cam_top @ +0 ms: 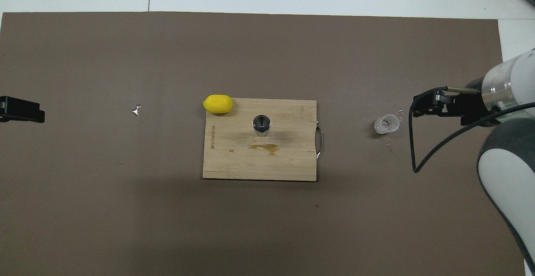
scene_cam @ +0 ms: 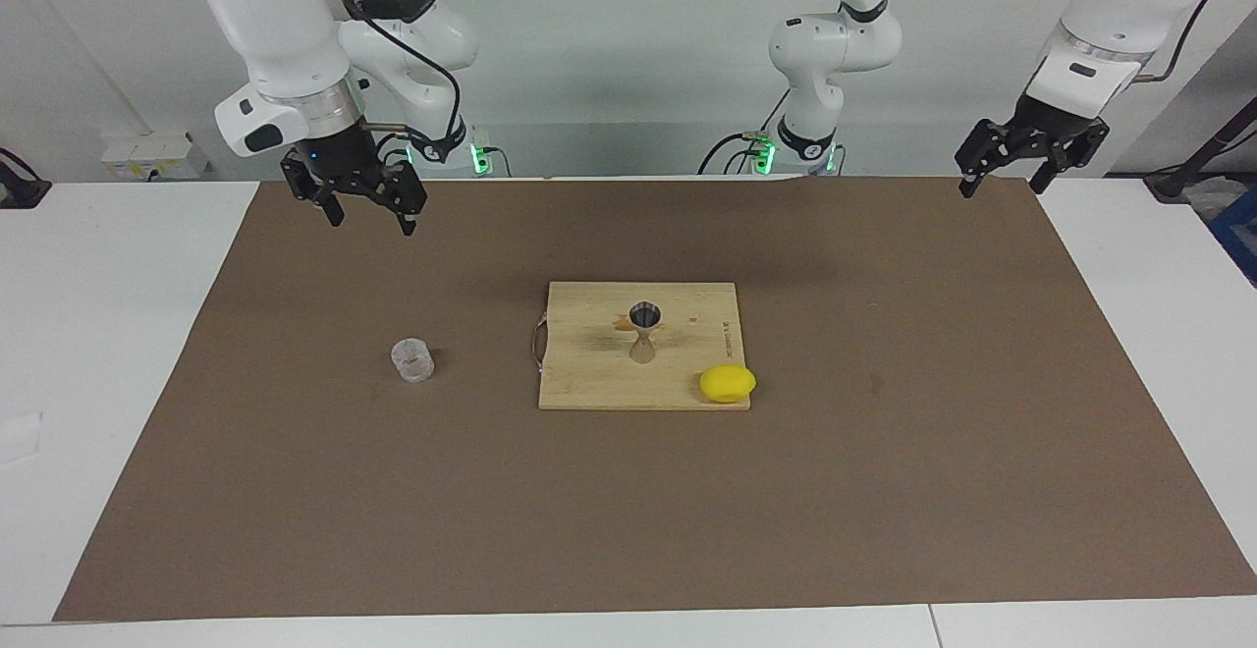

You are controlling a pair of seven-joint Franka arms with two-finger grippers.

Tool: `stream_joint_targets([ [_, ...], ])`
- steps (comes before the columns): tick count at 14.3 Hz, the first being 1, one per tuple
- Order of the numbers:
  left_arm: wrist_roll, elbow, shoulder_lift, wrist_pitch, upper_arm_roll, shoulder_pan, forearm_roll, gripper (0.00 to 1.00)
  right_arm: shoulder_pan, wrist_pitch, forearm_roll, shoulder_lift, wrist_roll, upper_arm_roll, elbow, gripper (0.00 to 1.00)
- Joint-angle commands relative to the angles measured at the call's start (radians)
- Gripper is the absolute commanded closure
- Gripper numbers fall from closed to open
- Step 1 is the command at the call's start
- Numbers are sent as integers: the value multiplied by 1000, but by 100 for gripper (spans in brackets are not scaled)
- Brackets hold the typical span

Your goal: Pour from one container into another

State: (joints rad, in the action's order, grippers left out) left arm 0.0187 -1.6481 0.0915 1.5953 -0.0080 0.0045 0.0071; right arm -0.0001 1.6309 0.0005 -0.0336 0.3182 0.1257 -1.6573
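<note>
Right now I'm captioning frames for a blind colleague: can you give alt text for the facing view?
A metal jigger stands upright on a wooden cutting board mid-table, a lemon at the board's corner. A clear plastic cup sits toward the right arm's end. The right end effector and left end effector hang raised, open, empty.

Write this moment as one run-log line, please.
right tool: open, raised, empty | left tool: open, waiting | plastic cup: upright on mat | jigger: upright on cutting board
</note>
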Motion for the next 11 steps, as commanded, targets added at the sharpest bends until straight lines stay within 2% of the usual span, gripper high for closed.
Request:
stream_joint_targets([
  [1,-11,-41,31,20,6,-9,-10,0,-18,-71,-13,18,-50,6,92,0],
  [11,-11,-42,31,20,6,-9,-10,0,-21,-82,-20,11,-180,0,64,0],
])
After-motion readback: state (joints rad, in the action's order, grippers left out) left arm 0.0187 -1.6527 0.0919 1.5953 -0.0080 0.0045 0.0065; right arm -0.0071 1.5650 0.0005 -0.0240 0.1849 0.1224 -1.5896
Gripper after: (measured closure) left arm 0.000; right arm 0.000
